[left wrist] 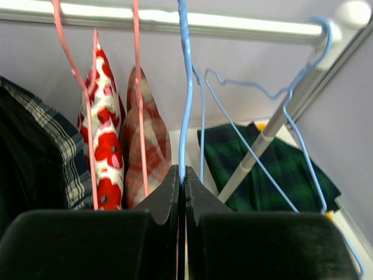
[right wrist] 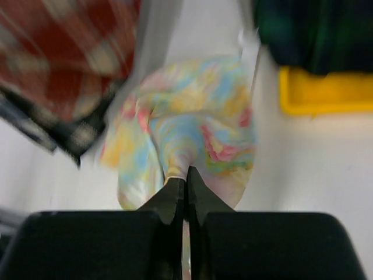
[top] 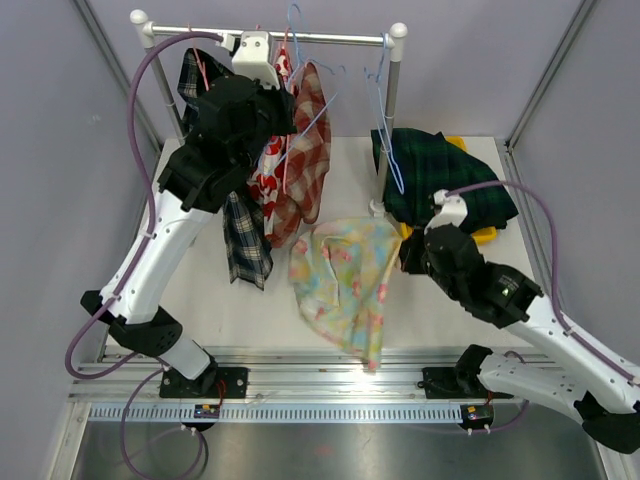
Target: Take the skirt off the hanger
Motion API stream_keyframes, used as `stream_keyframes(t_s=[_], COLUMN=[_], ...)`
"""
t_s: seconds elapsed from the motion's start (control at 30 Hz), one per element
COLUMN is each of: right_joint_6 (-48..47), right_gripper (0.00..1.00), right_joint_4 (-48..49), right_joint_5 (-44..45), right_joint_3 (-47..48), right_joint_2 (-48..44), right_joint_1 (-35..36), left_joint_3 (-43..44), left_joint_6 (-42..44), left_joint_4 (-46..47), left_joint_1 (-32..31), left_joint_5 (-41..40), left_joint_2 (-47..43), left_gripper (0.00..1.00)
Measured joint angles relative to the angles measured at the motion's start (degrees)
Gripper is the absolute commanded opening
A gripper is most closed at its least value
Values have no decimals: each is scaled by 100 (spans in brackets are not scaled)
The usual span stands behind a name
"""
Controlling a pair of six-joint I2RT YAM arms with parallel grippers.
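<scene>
Top view: the skirt (top: 345, 285) sits mid-table (top: 250, 300), off any hanger. Its long axis runs from the far side toward the near edge: it is wide at the far end and narrows to a tip near the front rail. Its far right corner meets the tip of the right arm (top: 480, 280). The left arm (top: 215, 130) reaches up to the clothes rail (top: 330, 38), among a red plaid garment (top: 310, 150) and a dark plaid one (top: 245, 235). A green tartan garment (top: 450, 180) lies behind the skirt.

Left wrist: the left gripper (left wrist: 182, 175) has its fingers pressed together on the wire of a blue hanger (left wrist: 185, 87), which hooks over the rail. Pink hangers (left wrist: 137, 87) hang just beside it.

Right wrist, blurred: the right gripper (right wrist: 186, 175) pinches a bunched fold of the skirt. The cloth is pastel, in yellow, blue and pink. A yellow object (right wrist: 323, 90) lies to the right.
</scene>
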Motion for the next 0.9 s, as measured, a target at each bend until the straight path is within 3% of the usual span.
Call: stream_keyframes(t_s=[0.17,0.27,0.37,0.47,0.7,0.9], right_joint_6=[-1207,-1834,-2345,-2732,-3038,-2916], right_gripper=[0,0,0,0,0,0], right_joint_4=[160,376,522,597,535,466], right_joint_5=[1174,1244,1191,1095,540,44], right_joint_3=[1853,2732,3462,4232,6275,7989], right_joint_2=[796,1220,1681,2258,3875,5051], right_joint_1=[-195,-1126,-2238,-2879,-3832,-4221], left_joint_3=[-507,-691,-839,-901,-914,-785], left_joint_6=[44,63,74,101,168,238], left_joint_4=[57,85,118,155,258,284], left_joint_1=[-179,-243,-249,-245,-243,-243], left_joint_5=[39,81,87,85,79,57], left_joint_2=[-214,-286,-348,-365,-352,-168], left_gripper=[0,0,0,0,0,0])
